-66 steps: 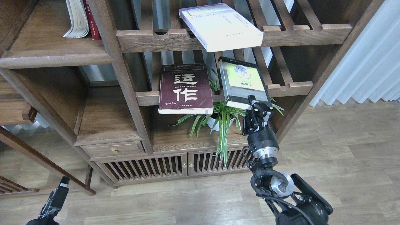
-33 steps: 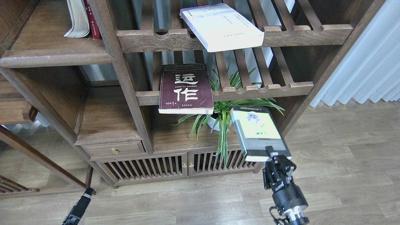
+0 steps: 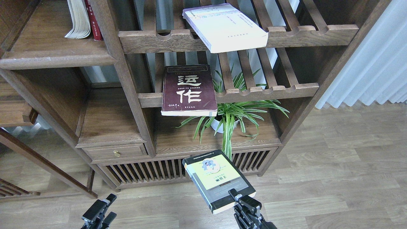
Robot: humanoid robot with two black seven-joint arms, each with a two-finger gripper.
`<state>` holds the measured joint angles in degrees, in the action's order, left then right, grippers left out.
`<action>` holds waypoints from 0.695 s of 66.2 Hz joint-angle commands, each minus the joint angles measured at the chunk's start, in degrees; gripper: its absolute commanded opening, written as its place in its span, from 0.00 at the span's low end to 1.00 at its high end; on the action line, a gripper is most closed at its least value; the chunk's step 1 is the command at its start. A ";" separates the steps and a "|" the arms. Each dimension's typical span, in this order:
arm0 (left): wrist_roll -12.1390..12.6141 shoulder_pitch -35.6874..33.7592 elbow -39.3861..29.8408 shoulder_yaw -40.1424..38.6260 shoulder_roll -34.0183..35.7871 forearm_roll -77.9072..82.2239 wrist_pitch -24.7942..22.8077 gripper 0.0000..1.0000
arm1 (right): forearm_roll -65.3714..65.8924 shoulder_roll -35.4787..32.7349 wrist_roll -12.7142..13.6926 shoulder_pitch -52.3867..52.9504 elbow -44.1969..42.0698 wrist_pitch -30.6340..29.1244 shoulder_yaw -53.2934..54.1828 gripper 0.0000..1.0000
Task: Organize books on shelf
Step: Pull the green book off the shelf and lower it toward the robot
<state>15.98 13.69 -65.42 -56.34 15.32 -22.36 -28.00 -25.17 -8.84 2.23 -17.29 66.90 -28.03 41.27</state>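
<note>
Head view: right claw [image 3: 237,194] clamps the black-grey book [image 3: 217,179] below the maroon book [image 3: 189,90] reading "运作"; left claw [image 3: 99,210] gapes empty.

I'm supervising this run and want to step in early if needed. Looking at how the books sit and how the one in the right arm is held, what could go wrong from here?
1. The right gripper pinches the black-grey book only at one near corner, so it may sag, twist or slip out of the jaws.
2. The white-lavender book and the maroon book overhang the front rails of the slatted racks; a bump might tip them off.
3. A falling book could hit the plant below.
</note>
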 commanded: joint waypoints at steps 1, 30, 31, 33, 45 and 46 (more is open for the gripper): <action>-0.60 -0.68 -2.17 5.01 0.94 -1.02 0.00 0.93 | 0.30 1.19 2.16 0.24 -1.51 0.03 -2.51 0.05; -1.12 -4.02 -2.52 11.61 0.86 -0.84 0.00 0.93 | 1.18 4.62 3.21 0.16 -2.65 0.03 -3.75 0.05; -1.12 -4.02 -2.43 11.78 0.86 -0.84 0.00 0.93 | 1.18 4.62 3.21 0.16 -2.65 0.03 -3.75 0.05; -1.12 -4.19 -2.08 11.96 0.77 -0.84 0.00 0.92 | 1.18 4.79 3.21 0.07 -2.65 0.03 -3.75 0.05; -1.04 -4.81 -1.20 12.93 0.68 -0.67 0.00 0.93 | 1.53 5.23 3.21 0.07 -2.65 0.03 -4.27 0.05; -1.04 -4.98 -1.03 12.93 0.51 -0.67 0.00 0.93 | 1.70 5.32 3.21 0.07 -2.65 0.03 -4.62 0.05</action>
<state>14.88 9.41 -67.18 -43.73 16.15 -23.12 -28.00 -23.90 -3.72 5.45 -17.22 64.24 -28.00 37.48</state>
